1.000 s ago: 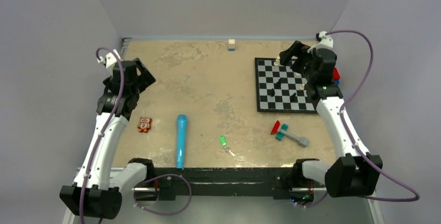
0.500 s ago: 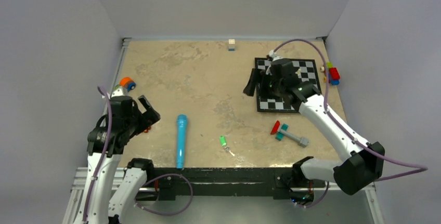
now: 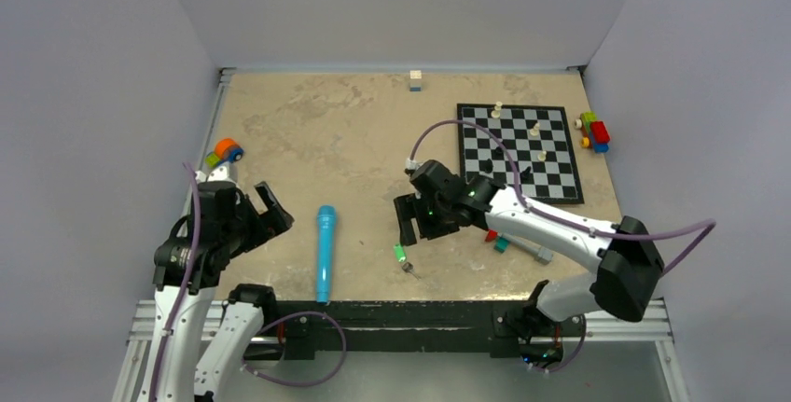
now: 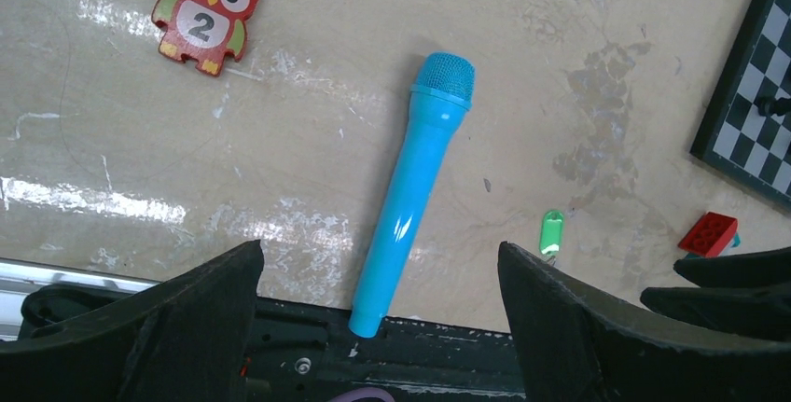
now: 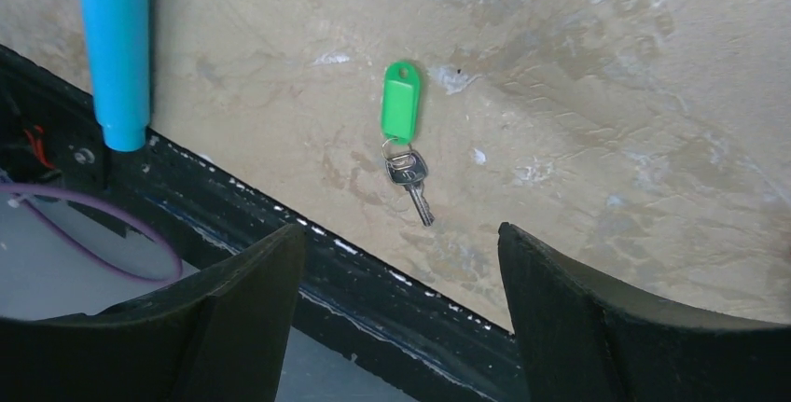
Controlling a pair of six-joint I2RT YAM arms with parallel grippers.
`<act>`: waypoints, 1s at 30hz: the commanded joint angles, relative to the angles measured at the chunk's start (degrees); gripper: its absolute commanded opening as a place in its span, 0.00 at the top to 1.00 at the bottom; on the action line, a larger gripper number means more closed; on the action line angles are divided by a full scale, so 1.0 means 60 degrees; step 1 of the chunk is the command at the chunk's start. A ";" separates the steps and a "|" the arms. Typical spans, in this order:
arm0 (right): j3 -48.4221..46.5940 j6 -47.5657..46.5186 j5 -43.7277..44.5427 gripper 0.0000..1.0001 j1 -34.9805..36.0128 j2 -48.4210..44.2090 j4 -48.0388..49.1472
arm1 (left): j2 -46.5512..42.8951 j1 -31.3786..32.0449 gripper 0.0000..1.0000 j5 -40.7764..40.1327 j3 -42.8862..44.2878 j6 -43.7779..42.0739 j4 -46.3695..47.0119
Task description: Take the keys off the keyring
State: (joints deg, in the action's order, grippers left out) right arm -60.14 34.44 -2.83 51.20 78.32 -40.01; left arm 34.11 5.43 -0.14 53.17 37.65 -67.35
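Keys' place: the keys lay flat on the table, low and centre in the top view, near the black front rail and just below the right gripper.
Bunch make-up: a green tag joined to the keys by a thin keyring; whether one key or two stacked hung there could not be told.
Long axis: in the right wrist view it ran nearly top to bottom of the frame, tag uppermost, ring in the middle, blade lowest.
Pointing: the blade tip aimed down and slightly right, toward the rail.
Right gripper state: fingers spread wide, holding nothing, hanging above the bunch with the tag and keys showing in the gap between them.
Left gripper state: also spread wide and empty, at the lower left of the top view, well apart from the keys.
Handling, judged: light, hard, thin metal lying flush on the surface, so likely to skid or slip from a pinch; the ring looked springy and fiddly.
Where to hold, judged: the plastic tag is the thickest, least slippery part for one gripper; the key's bow suits the other, so that the key can be worked round the ring.
Nearby: a blue toy microphone lay left of the tag, an owl puzzle piece further up and left.
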 commanded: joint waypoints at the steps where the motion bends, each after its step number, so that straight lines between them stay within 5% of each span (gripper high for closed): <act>1: 0.0200 0.0588 0.0146 0.24 0.0658 0.0701 0.0742 | -0.0071 0.0148 0.01 0.0234 0.0123 -0.0708 0.0293; 22: -0.1178 0.1076 0.1214 0.40 0.1168 0.4118 0.1209 | -0.0395 0.1410 0.04 0.0058 -0.0014 -0.0785 0.0407; 30: -0.1426 0.0999 0.1252 0.56 0.1302 0.4648 0.0789 | -0.0510 0.1526 0.04 0.0053 -0.0042 -0.0781 0.0433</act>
State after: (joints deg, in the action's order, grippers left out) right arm -67.20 40.03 3.49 58.50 105.03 -33.36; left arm 31.81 14.13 0.36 53.12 34.22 -66.89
